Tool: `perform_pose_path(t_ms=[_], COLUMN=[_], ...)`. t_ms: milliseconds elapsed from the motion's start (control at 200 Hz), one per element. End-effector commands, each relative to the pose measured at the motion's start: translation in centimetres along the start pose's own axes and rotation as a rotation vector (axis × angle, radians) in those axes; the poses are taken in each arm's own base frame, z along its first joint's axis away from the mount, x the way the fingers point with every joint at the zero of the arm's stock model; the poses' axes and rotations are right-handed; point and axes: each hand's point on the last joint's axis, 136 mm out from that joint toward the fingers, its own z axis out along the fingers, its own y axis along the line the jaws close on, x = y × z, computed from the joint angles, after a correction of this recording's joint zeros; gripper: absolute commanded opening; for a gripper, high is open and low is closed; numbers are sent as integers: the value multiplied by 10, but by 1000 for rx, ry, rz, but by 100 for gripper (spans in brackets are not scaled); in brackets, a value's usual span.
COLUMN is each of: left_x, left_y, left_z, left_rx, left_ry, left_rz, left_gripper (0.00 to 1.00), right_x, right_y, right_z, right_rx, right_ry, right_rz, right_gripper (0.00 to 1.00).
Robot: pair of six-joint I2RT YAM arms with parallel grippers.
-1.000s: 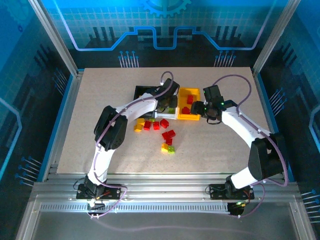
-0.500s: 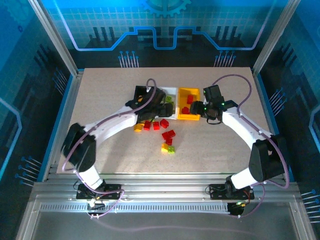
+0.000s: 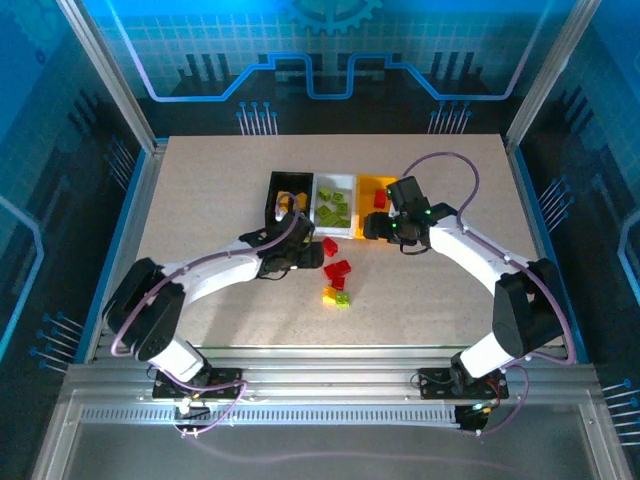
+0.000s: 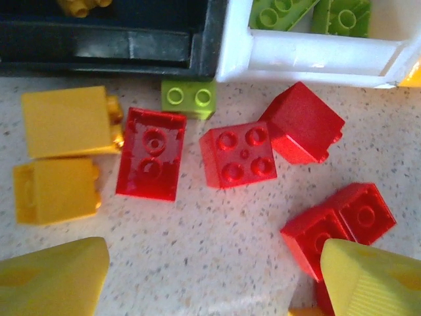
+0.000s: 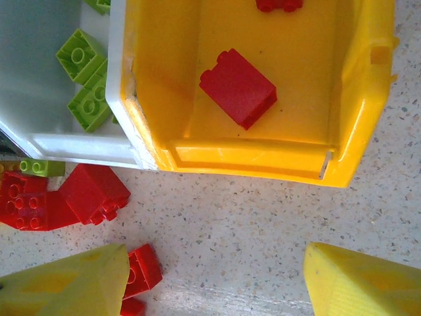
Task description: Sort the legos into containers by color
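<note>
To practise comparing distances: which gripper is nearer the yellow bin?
Right. The right gripper hovers just before the yellow bin at its near wall; the left gripper hangs over loose legos before the black bin, farther off.

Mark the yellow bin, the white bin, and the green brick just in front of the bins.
yellow bin (image 5: 243, 161): right wrist view, near rim.
white bin (image 4: 309, 62): left wrist view, near wall.
green brick (image 4: 189, 98): left wrist view, studded top.
</note>
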Motion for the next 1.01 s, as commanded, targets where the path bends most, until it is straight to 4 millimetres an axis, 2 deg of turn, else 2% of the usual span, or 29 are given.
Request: perform_pose_path(t_ms=[0, 105, 295, 410, 565, 690, 775, 830, 911, 1001], left_x=[-25, -28, -23, -19, -11, -16, -26, -35, -46, -58], left_y=[-23, -24, -9, 0, 2, -1, -16, -33, -66, -109], left_z=[12, 28, 45, 49, 55, 42, 21, 4, -14, -22], left_rx=[55, 29, -59, -96, -109, -91, -37, 12, 96, 193], left_ry=[-51, -34, -13, -5, 20, 4, -30, -60, -87, -107], left_rz=[-2, 10, 17, 22, 22, 11, 12, 23, 46, 72], left_gripper=[78, 69, 59, 54, 38, 29, 28, 28, 29, 30], right_x=[-1, 0, 1, 0, -2, -5, -7, -7, -7, -3], right_y=[-1, -7, -13, -14, -16, -19, -24, -31, -44, -61], right_z=[-5, -8, -9, -10, -11, -15, -19, -22, -28, -33], right_rx=[21, 34, 29, 26, 25, 28, 36, 45, 68, 89], right_ry=[-18, -21, -26, -31, -36, -51, -64, -76, -97, -116], right_rz=[-12, -6, 7, 10, 22, 33, 48, 70, 108, 163], right_gripper=[72, 72, 72, 72, 72, 72, 72, 72, 72, 72])
